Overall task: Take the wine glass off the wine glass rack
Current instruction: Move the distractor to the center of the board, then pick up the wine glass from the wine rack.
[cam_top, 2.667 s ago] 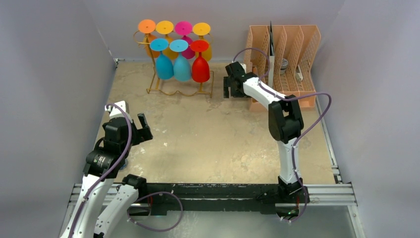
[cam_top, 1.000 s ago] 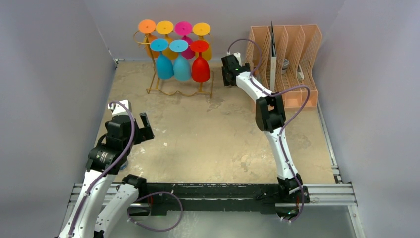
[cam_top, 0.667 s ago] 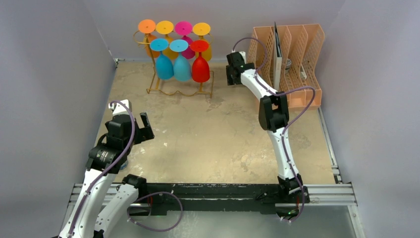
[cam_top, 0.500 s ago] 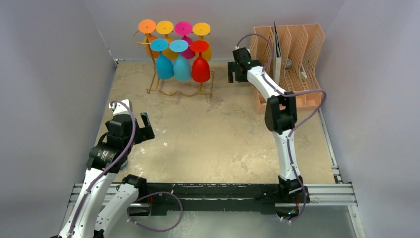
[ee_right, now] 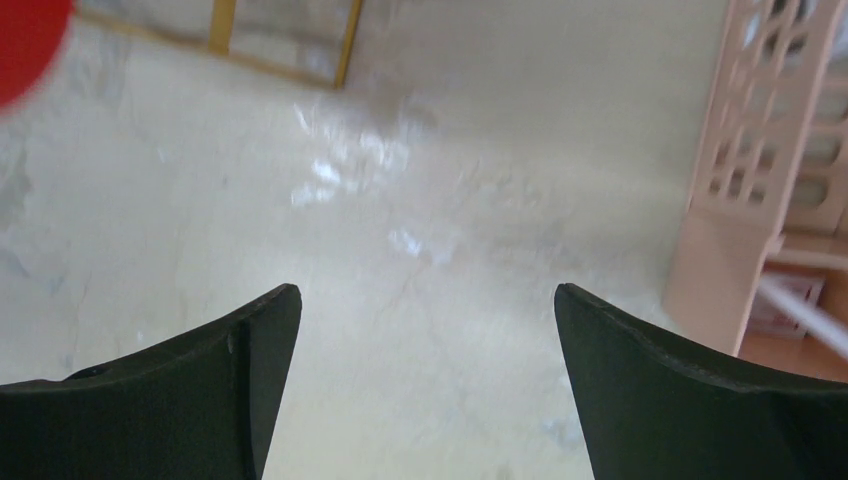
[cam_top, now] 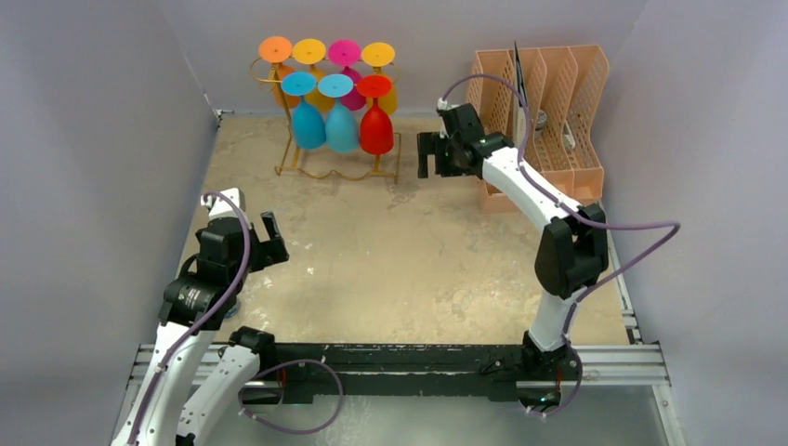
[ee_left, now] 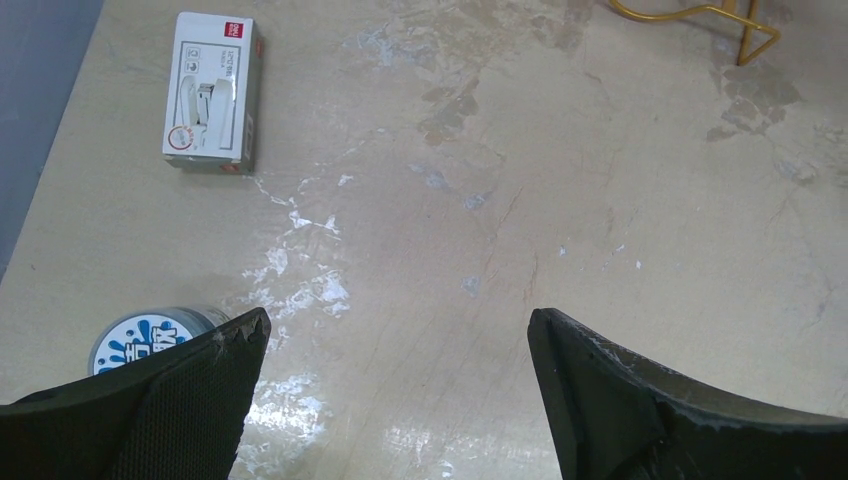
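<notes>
At far left of table (cam_top: pixel 409 251): wine glass rack (cam_top: pixel 327 174), upright, seven glasses hung upside down; red wine glass (cam_top: pixel 376 130) at right end, near right gripper (cam_top: pixel 433 165), jaws spread wide, empty-handed, apart from glass.

This is a robotics lab test cell: plain grey walls (cam_top: pixel 93 139) box in a stained beige table (cam_top: pixel 418 260) on 3 sides. 2 white arms (cam_top: pixel 525 186) trailing purple cables (cam_top: pixel 641 246) are bolted to a metal rail (cam_top: pixel 613 358) at its near edge. The props are a mixed lot: a gold rack (cam_top: pixel 295 153) of coloured glasses (cam_top: pixel 376 130), a peach organiser (cam_top: pixel 571 102) and a small white box (ee_left: pixel 210 90).
</notes>
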Controlling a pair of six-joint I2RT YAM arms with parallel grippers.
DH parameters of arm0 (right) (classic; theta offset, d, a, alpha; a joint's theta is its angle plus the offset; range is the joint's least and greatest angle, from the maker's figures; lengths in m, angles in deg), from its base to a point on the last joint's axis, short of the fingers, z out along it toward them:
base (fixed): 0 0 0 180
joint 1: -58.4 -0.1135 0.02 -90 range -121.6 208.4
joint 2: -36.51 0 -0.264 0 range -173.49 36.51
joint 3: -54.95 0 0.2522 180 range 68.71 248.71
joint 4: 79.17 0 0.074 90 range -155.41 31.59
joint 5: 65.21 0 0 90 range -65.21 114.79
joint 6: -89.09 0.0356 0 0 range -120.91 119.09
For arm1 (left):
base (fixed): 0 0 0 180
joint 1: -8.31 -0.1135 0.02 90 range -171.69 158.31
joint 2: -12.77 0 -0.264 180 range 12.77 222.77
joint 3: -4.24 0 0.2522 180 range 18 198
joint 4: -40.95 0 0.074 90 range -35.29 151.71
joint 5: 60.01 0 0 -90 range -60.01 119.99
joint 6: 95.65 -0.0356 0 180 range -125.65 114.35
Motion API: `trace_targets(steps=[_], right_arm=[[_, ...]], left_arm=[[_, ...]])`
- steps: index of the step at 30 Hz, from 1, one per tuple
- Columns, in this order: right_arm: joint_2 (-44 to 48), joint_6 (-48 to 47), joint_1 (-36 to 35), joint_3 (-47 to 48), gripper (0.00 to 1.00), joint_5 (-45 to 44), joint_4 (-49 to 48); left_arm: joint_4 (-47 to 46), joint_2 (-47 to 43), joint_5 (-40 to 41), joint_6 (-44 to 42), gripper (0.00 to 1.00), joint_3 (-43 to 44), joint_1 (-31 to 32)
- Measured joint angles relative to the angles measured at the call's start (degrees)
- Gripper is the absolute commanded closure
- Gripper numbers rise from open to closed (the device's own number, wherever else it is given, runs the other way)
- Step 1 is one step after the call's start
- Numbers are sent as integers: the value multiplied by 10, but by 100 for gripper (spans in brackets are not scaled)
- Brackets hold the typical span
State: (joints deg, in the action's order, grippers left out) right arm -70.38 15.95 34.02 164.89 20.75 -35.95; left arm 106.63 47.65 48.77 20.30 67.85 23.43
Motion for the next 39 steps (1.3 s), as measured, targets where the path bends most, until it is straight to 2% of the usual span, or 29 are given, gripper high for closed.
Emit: trace_targets(steps=[7,14,22,29,35,39], right_arm=[[103,33,-4,-121,1,44,6],[206,91,-3,-175,1,97,-15],[268,165,-3,-233,2,146,-20],[303,227,-3,-242,5,189,0],[344,288,-3,-242,14,192,-26],[330,297,-3,-200,15,186,-37]], left_arm=[[0,-4,-2,0,0,-1,0],[-4,-19,-6,0,0,-1,0],[-4,-21,-6,0,0,-1,0],[-5,-18,-8,0,0,-2,0],[-14,-10,-25,-5,0,-6,0],[-17,-9,-38,-13,0,-9,0]])
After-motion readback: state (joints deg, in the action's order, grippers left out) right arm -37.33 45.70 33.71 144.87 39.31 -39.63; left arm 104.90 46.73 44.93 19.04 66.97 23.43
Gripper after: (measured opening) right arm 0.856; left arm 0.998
